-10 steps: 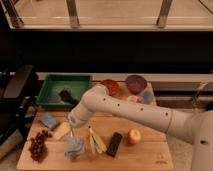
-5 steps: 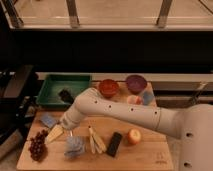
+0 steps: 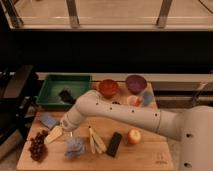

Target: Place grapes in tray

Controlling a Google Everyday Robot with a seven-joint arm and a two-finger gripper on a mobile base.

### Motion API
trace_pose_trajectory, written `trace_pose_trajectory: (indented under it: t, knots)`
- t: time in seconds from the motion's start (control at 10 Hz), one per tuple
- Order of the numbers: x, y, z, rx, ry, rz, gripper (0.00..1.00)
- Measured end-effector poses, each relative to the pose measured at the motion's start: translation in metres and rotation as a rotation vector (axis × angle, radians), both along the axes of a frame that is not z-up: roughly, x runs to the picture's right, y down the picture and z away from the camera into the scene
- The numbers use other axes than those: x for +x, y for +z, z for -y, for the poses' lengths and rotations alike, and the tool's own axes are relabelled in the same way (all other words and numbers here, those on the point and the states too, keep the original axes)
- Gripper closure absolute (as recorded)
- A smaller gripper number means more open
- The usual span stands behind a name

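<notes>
The grapes [image 3: 36,146], a small dark red-purple knobbly bunch, lie on the wooden table near its front left corner. The green tray [image 3: 51,94] stands at the back left of the table, with a smooth dark lump [image 3: 66,96] inside it. My gripper [image 3: 54,134] is at the end of the white arm that reaches in from the right. It is low over the table, just right of and slightly above the grapes, close to them. I cannot tell whether it touches them.
A red bowl [image 3: 108,87] and a purple bowl [image 3: 135,82] stand at the back. A yellow-red apple [image 3: 133,136], a black bar [image 3: 114,144], pale sticks [image 3: 96,141], a crumpled blue thing [image 3: 75,146] and a blue sponge [image 3: 49,120] lie on the table.
The gripper has moved left and down, from above the table's middle left toward the grapes. The objects have not moved.
</notes>
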State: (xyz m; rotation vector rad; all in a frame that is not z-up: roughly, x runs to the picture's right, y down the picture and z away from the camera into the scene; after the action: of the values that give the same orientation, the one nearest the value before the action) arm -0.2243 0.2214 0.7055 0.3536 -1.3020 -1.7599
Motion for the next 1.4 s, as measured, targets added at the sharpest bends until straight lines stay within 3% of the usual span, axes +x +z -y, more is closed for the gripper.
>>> trace_pose_trajectory:
  t: [0.4, 0.7, 1.1, 1.4]
  knots:
    - [-0.029, 0.030, -0.044, -0.084, 0.139, 0.024, 0.20]
    - [-0.038, 0.019, -0.047, -0.070, 0.207, 0.017, 0.20]
    - [-0.058, -0.006, -0.046, -0.042, 0.218, 0.053, 0.20]
    - [-0.081, 0.000, -0.057, -0.068, 0.192, 0.064, 0.20]
